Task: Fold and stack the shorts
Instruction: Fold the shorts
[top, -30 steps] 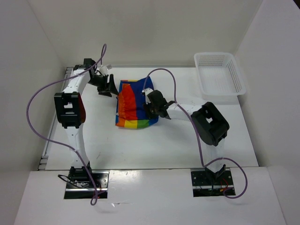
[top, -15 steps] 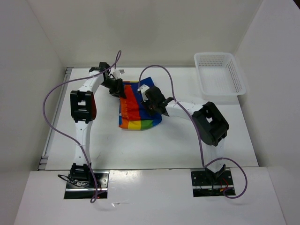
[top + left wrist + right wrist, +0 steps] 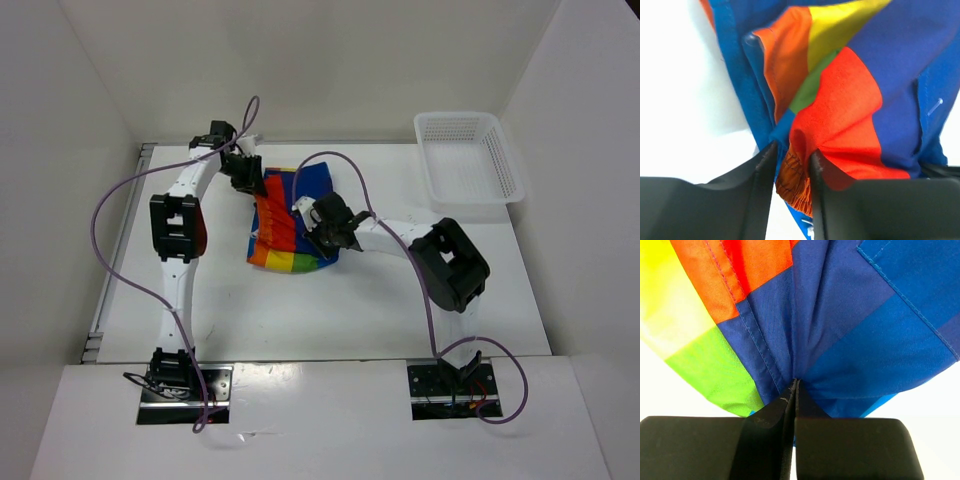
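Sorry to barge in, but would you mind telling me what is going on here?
Two arms are working on the rainbow-striped shorts, which lie bunched on the table. The left claw is partly open around an orange edge at their far left corner, and the right claw is shut on blue fabric at their right edge. The fold is not yet finished. The white mesh basket stands apart at the far right.
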Motion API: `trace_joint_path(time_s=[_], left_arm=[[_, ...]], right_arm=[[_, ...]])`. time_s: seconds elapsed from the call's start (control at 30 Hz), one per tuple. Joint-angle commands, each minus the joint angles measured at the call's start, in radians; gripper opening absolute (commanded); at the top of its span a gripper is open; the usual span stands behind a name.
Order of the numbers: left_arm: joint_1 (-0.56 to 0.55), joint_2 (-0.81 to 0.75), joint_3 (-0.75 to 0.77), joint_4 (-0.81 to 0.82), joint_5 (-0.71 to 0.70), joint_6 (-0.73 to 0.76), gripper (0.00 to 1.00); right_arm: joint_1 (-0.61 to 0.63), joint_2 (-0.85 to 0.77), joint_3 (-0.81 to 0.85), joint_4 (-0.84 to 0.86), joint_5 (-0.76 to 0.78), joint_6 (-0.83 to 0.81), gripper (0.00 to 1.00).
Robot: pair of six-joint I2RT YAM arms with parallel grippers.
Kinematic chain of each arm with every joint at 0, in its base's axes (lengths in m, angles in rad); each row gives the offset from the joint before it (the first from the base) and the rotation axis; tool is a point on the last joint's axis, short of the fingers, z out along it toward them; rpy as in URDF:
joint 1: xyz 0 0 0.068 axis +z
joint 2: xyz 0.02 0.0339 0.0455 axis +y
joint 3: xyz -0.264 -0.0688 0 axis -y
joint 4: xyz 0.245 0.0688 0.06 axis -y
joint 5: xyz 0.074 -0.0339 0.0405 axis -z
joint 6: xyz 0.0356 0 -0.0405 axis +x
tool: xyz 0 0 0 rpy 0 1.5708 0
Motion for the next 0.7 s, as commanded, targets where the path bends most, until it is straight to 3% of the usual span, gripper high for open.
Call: trace_joint_path(time_s=[0.0,0.1,0.27,0.33,0.43,0.67], left_arm=[[-0.017,0.002,0.045,0.046,-0.076,0.004,0.4],[-0.017,0.026,0.094,0.046,-0.122,0.004,0.41],[-0.017,-0.068,0.112,0.037,-0.109,0.004,0.56],[-0.017,-0.126,0.048,0.037,-0.108,0.004,0.61],[-0.017,-0.284,-0.1,0.058,-0.108,0.004,0.65],[0.009,-0.51,-0.371,0.115,-0.131,0.004,0.69]], right_arm=[[0.009,0.03,0.018,-0.091,-0.027,-0.022,0.01],[0.018,0.012,0.044,-0.091,-0.027,-0.05,0.02],[0.018,-0.046,0.142,-0.102,-0.018,-0.059,0.12],[0.018,-0.092,0.17,-0.102,0.003,-0.05,0.16],[-0.011,-0.166,0.226,-0.102,0.003,-0.041,0.41],[-0.161,-0.35,0.265,-0.111,0.084,-0.111,0.58]])
